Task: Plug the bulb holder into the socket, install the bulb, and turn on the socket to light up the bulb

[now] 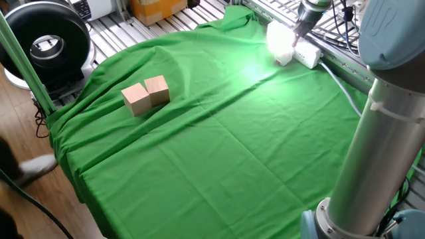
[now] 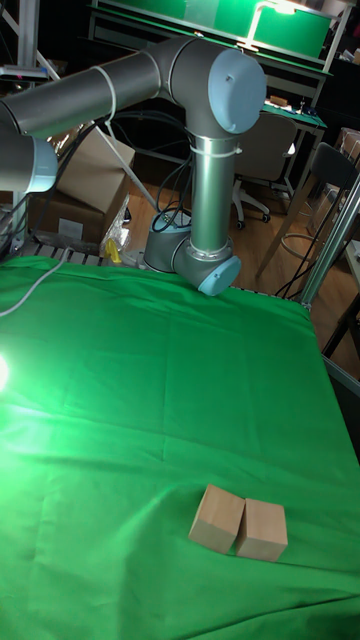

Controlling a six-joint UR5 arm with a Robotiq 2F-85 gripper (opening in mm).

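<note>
Silver-grey tubular arm (image 2: 210,190), pale blue joint caps (image 2: 237,88)

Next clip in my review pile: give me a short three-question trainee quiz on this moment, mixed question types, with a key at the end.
1. True or false: the bulb is glowing.
2. Multiple choice: how do the two wooden blocks sit? A) stacked on each other B) side by side and touching C) at opposite ends of the table
3. Fill in the missing word: the claw is at the power strip, at the far ____ corner of the green cloth in the fixed view.

Key: 1 true; light spills onto the cloth around it. 2 B. 3 right.
</note>
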